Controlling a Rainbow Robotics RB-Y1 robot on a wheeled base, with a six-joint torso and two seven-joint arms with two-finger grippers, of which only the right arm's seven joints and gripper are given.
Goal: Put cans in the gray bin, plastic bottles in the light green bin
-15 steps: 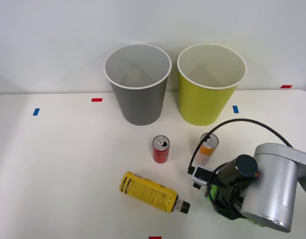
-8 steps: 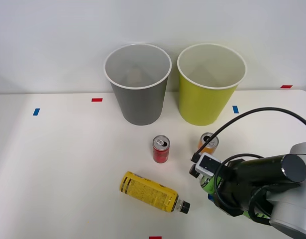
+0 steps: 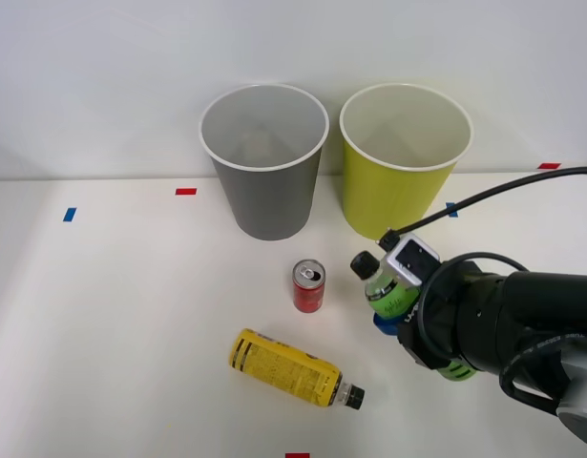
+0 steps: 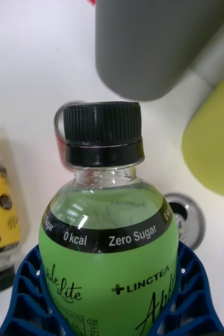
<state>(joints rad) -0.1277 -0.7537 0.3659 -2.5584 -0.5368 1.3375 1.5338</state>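
My right gripper (image 3: 386, 313) is shut on the green-label plastic bottle (image 3: 389, 286), which it holds tilted above the table in front of the light green bin (image 3: 400, 181). In the wrist view the blue fingers (image 4: 22, 294) hug the bottle (image 4: 106, 252) below its black cap (image 4: 102, 131). The gray bin (image 3: 264, 172) stands to the left of the green one. A short red can (image 3: 308, 286) stands upright in front of the gray bin. The yellow-label bottle (image 3: 288, 367) lies on its side nearer me. A can's silver top (image 4: 188, 220) shows under the held bottle.
Both bins (image 4: 159, 47) (image 4: 214, 152) stand at the back against the wall, open and pale inside. Red and blue tape marks (image 3: 185, 191) dot the white table (image 3: 131, 315). My arm and its black cable (image 3: 503, 191) cover the table's right side.
The gripper has lifted the green-label bottle off the table and carried it up and back toward the light green bin. The orange and white can is now hidden behind the bottle and arm.
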